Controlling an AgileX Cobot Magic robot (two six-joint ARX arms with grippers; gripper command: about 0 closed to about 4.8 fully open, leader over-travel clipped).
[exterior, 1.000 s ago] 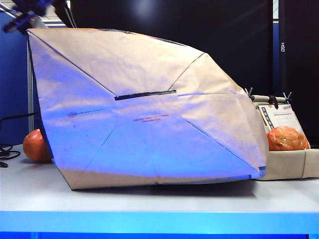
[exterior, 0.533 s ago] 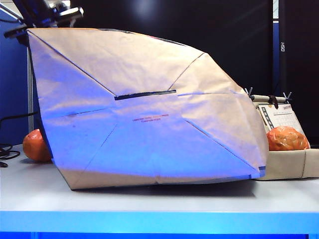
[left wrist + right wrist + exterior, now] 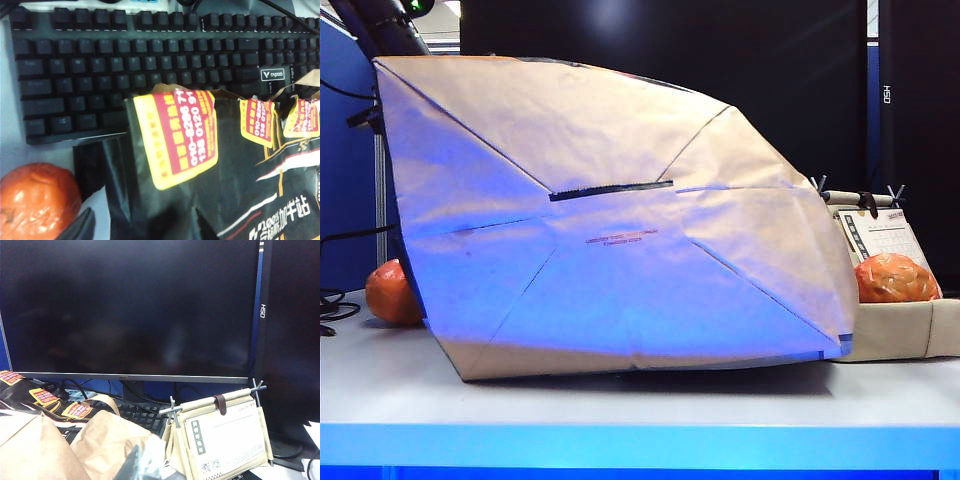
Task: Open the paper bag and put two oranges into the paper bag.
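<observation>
**Paper, peel and plastic**

The bag (image 3: 620, 230) is matt brown kraft paper, creased along its folds, with a dark strip across its base. In the left wrist view its printed face (image 3: 210, 175) looks smoother, dark and slightly glossy, with yellow-and-red stickers. Left of the bag, one orange (image 3: 392, 292) has shiny, bumpy skin; right of the bag, the other orange (image 3: 895, 278) gleams the same way in a tray (image 3: 900, 335) of beige, matt cloth. Behind the bag, the keyboard (image 3: 150, 60) is matt black plastic and the monitor (image 3: 130, 310) a dark, faintly reflective screen. The table (image 3: 620, 400) under the bag is smooth and pale.
</observation>
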